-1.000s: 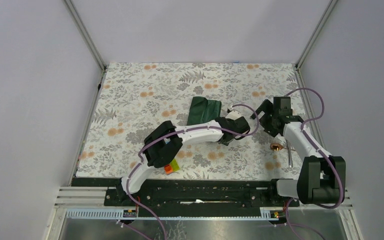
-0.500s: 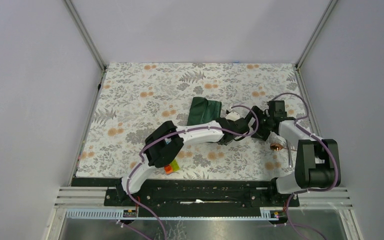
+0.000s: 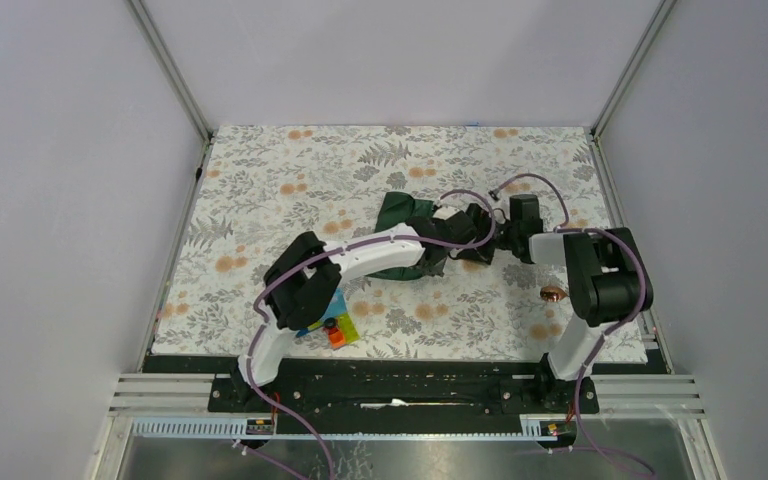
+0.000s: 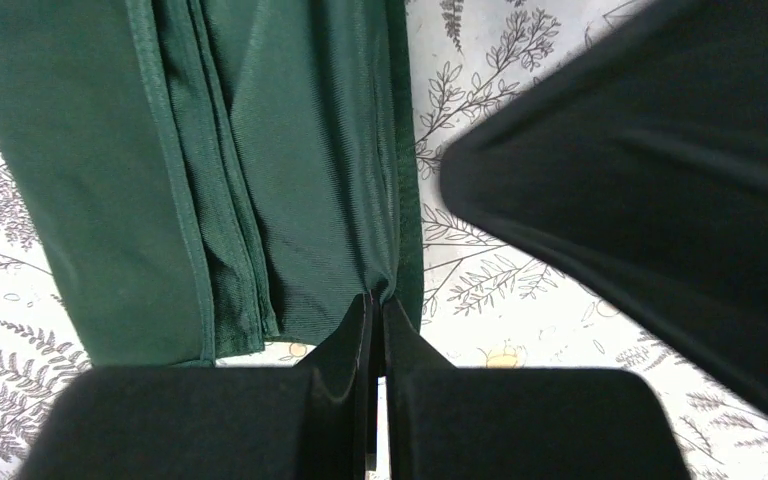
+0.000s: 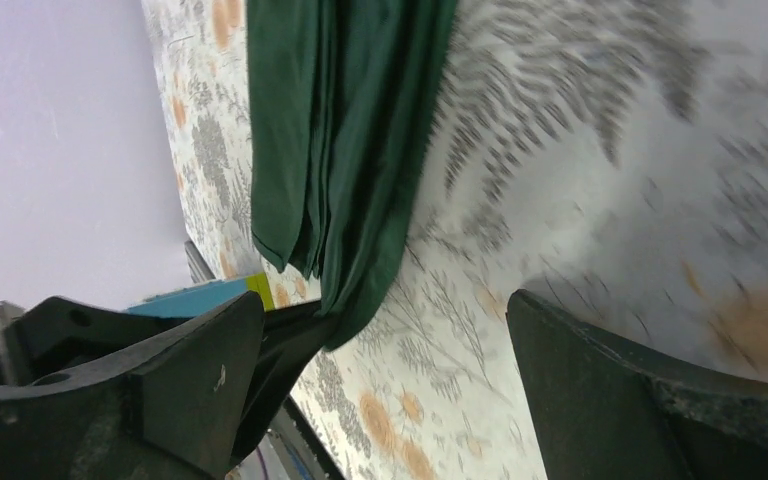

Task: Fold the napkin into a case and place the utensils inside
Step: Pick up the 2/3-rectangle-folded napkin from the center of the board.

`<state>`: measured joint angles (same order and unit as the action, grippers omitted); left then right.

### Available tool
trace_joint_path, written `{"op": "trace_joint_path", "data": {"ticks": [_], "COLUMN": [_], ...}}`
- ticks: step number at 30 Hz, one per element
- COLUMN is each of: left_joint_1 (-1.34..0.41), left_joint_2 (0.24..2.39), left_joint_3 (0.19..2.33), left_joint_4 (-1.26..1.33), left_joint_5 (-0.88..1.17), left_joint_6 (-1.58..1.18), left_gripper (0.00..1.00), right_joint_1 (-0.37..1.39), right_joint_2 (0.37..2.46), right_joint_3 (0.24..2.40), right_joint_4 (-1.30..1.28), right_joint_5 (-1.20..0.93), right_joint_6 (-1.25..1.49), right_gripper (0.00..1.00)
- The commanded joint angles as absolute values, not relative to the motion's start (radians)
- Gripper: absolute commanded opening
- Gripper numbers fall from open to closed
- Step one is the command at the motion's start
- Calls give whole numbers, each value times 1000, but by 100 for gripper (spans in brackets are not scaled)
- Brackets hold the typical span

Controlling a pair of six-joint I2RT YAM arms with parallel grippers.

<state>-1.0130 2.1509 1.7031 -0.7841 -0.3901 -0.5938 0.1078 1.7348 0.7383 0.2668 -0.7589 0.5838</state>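
Observation:
The dark green napkin lies folded in long layers on the floral table covering, mid-table. My left gripper is shut on the napkin's near edge, cloth pinched between its fingertips. My right gripper hovers open just right of the napkin, with nothing between its fingers; one of them shows as a black shape in the left wrist view. The copper spoon lies on the table to the right, beside the right arm. The silver utensil is hidden.
Colourful plastic blocks sit on a teal card near the front edge, under the left arm's elbow. The left arm's cable loops above the napkin's right side. Metal frame posts mark the table's back corners.
My left gripper has shut on the napkin's edge. The right arm has swung left from beside the spoon to close by the napkin. The left arm has drawn back leftward.

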Motion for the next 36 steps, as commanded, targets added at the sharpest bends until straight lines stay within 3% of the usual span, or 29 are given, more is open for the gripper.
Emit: {"op": "trace_joint_path", "data": {"ticks": [1, 16, 18, 36], "left_joint_1": [-1008, -1004, -1004, -1000], "left_joint_2": [2053, 2007, 2004, 1980], "left_joint_3": [1687, 1663, 1660, 1619], "left_joint_4": [-742, -742, -742, -723], "left_joint_5": [-331, -324, -325, -311], "left_joint_6": [-596, -582, -580, -576], "left_gripper": [0, 0, 0, 0], "right_joint_1": [171, 229, 228, 208], "right_joint_2": [1841, 1943, 1964, 2044], "right_joint_3": [772, 789, 801, 881], "right_joint_4": [469, 497, 513, 578], "right_joint_5": [-763, -681, -683, -639], "right_joint_6": [559, 559, 980, 1015], "right_gripper": [100, 100, 98, 60]}}
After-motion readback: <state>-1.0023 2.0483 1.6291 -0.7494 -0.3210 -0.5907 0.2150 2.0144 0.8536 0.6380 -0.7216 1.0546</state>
